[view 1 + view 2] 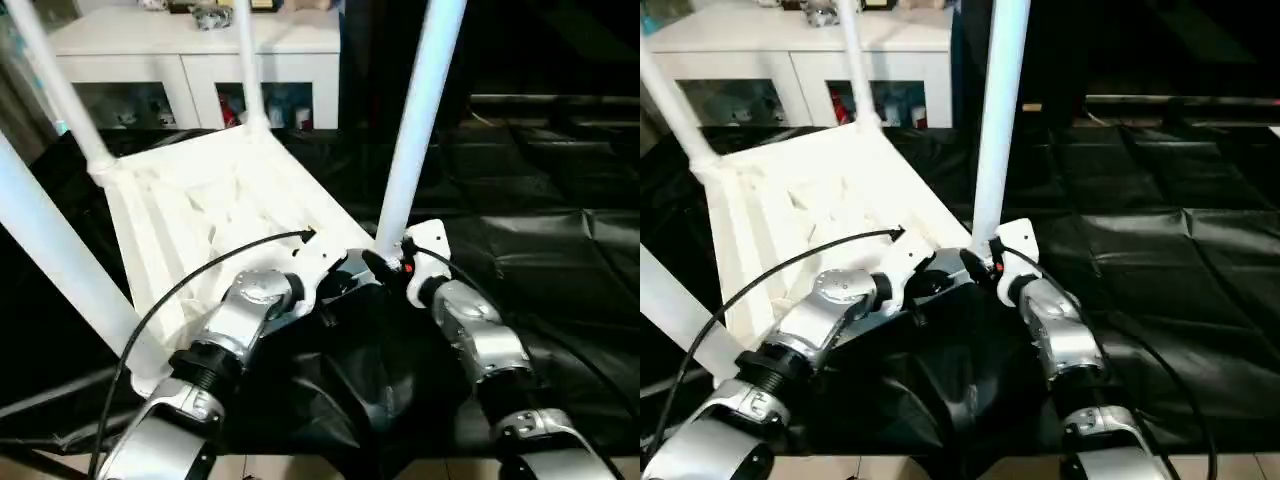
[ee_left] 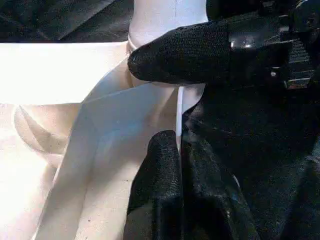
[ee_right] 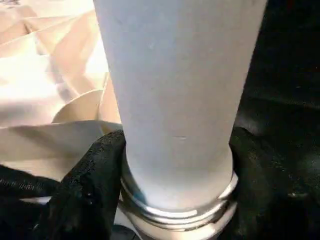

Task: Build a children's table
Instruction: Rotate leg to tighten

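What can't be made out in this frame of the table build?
- Tops of the four legs: cut off by the edge of both eye views, e.g. the near-right leg.
- Near-left corner socket of the tabletop: hidden behind the left forearm.
- Whether the near-right leg is fully seated: the right claw wraps its base in the right wrist view.
- Cabinet shelf contents: too small and blurred.
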Motion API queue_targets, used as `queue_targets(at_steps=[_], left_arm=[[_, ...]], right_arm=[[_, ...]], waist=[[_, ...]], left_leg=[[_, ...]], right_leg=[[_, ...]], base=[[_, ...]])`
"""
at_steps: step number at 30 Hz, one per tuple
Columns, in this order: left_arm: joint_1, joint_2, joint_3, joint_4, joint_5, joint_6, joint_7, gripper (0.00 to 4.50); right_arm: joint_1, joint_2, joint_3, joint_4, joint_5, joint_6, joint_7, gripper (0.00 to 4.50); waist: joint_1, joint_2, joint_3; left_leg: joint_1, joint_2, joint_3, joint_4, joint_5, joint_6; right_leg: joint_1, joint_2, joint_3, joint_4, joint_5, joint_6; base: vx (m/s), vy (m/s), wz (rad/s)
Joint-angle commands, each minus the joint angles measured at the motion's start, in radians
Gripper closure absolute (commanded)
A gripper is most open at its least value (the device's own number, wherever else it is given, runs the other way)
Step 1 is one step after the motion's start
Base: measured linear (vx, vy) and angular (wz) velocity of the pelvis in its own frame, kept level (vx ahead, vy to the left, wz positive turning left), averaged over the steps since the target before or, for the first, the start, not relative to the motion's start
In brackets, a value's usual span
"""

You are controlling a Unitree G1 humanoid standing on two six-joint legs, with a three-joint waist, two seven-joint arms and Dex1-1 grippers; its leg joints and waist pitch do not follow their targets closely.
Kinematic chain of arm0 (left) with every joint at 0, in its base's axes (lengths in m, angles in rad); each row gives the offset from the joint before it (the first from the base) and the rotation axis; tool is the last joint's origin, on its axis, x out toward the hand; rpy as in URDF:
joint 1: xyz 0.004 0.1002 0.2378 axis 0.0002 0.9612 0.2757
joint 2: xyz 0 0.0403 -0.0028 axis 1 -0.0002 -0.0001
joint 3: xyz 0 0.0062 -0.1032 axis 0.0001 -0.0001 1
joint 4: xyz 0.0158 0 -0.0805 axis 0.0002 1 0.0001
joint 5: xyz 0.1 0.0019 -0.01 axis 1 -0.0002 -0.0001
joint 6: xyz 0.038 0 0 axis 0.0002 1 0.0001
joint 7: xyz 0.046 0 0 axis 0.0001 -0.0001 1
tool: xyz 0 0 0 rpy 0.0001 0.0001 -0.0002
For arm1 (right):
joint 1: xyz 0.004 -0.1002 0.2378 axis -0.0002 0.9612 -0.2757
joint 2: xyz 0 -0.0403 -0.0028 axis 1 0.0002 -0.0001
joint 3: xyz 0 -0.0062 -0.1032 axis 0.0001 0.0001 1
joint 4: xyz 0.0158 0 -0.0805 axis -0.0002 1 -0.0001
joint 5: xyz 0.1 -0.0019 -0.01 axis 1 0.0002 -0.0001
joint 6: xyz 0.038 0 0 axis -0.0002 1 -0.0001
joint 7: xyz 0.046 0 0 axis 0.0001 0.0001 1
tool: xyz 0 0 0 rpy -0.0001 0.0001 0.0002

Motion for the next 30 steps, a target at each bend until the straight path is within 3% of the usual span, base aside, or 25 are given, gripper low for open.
queue_targets(at_steps=[1,8,9,10,11,13,14,15,17,22,23,30], left_arm=[[-0.02,-0.066,-0.003,-0.008,-0.042,-0.053,0.001,4.5],[0.015,0.007,-0.018,-0.064,-0.078,-0.084,-0.157,4.5],[0.035,0.043,-0.028,-0.097,-0.091,-0.081,-0.234,4.5],[0.044,0.059,-0.033,-0.112,-0.096,-0.079,-0.268,4.5],[0.059,0.092,-0.041,-0.137,-0.105,-0.07,-0.328,4.5],[0.073,0.131,-0.047,-0.163,-0.115,-0.057,-0.4,4.5],[0.079,0.152,-0.052,-0.173,-0.117,-0.052,-0.435,4.5],[0.084,0.174,-0.057,-0.181,-0.121,-0.048,-0.468,4.5],[0.086,0.207,-0.064,-0.185,-0.119,-0.043,-0.499,4.5],[0.087,0.255,-0.07,-0.189,-0.118,-0.041,-0.546,4.5],[0.087,0.265,-0.066,-0.191,-0.12,-0.04,-0.556,4.5],[0.081,0.284,-0.056,-0.187,-0.126,-0.046,-0.564,4.5]], right_arm=[[0.003,0.074,0.071,0.014,0.008,0.015,0.075,1.07],[0.017,-0.036,0.097,-0.053,0.038,0.025,0.288,0.67],[0.02,-0.093,0.116,-0.075,0.045,0.019,0.394,0.67],[0.021,-0.118,0.123,-0.084,0.047,0.016,0.439,0.67],[0.018,-0.16,0.134,-0.093,0.05,0.004,0.514,0.67],[0.012,-0.203,0.143,-0.1,0.054,-0.005,0.594,0.67],[0.01,-0.222,0.147,-0.103,0.059,-0.008,0.638,0.67],[0.006,-0.239,0.149,-0.104,0.064,-0.01,0.679,0.67],[-0.002,-0.255,0.142,-0.095,0.068,-0.021,0.718,0.67],[-0.012,-0.277,0.154,-0.088,0.077,-0.019,0.785,0.67],[-0.014,-0.283,0.163,-0.085,0.08,-0.02,0.807,0.81],[-0.006,-0.266,0.169,-0.087,0.084,-0.024,0.837,1.43]], waist=[[0.002,-0.015,-0.053],[0.007,-0.021,-0.055],[0.011,-0.03,-0.057],[0.015,-0.025,-0.057],[0.016,-0.03,-0.057],[0.029,-0.025,-0.059],[0.031,-0.028,-0.06],[0.038,-0.022,-0.063],[0.04,-0.022,-0.064],[0.044,-0.027,-0.059],[0.045,-0.032,-0.058],[0.046,-0.033,-0.055]], left_leg=[[0.008,0.028,-0.02,-0.075,-0.275,0.027],[0.003,0.029,-0.016,-0.069,-0.225,0.07],[0.002,0.031,-0.017,-0.068,-0.212,0.079],[0.003,0.034,-0.014,-0.065,-0.199,0.089],[0.002,0.035,-0.012,-0.064,-0.192,0.094],[0.004,0.039,-0.011,-0.061,-0.16,0.106],[0.004,0.04,-0.01,-0.06,-0.152,0.108],[0.007,0.043,-0.009,-0.056,-0.137,0.113],[0.002,0.044,-0.009,-0.053,-0.107,0.121],[0.006,0.044,-0.008,-0.057,-0.158,0.089],[0.006,0.044,-0.007,-0.058,-0.158,0.088],[0.006,0.043,-0.008,-0.059,-0.169,0.071]], right_leg=[[0.034,-0.042,0.024,-0.08,-0.255,-0.183],[0.042,-0.045,0.022,-0.075,-0.223,-0.203],[0.045,-0.047,0.021,-0.073,-0.211,-0.207],[0.042,-0.044,0.021,-0.07,-0.195,-0.214],[0.041,-0.044,0.021,-0.069,-0.189,-0.217],[0.039,-0.044,0.02,-0.06,-0.155,-0.233],[0.038,-0.044,0.02,-0.058,-0.14,-0.239],[0.034,-0.043,0.02,-0.052,-0.109,-0.252],[0.034,-0.039,0.017,-0.042,-0.053,-0.267],[0.035,-0.043,0.019,-0.045,-0.079,-0.274],[0.035,-0.044,0.019,-0.045,-0.081,-0.273],[0.035,-0.046,0.022,-0.047,-0.122,-0.264]], base=[[0.0,0.0,0.0],[0.0,0.0,0.0],[0.0,0.0,0.0],[0.0,0.0,0.0],[0.0,0.0,0.0],[0.0,0.0,0.0],[0.0,0.0,0.0],[0.0,0.0,0.0],[0.0,0.0,0.0],[0.0,0.0,0.0],[0.0,0.0,0.0],[0.0,0.0,0.0]])
